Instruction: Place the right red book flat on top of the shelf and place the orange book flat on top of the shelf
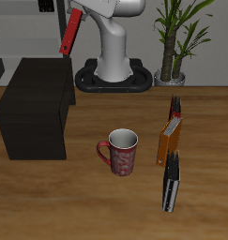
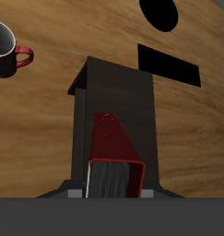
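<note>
The right red book hangs tilted in the air above the back of the shelf, a low black-brown box. My gripper is shut on it; in the wrist view the red book points down at the shelf's flat top, well clear of it. The orange book stands upright on the table, beyond the mug from the shelf. In the exterior view the gripper itself is mostly cut off at the frame's edge.
A red and white mug stands between the shelf and the books. A second red book stands behind the orange one, and a black-and-white book in front of it. A potted plant stands beside the robot's base.
</note>
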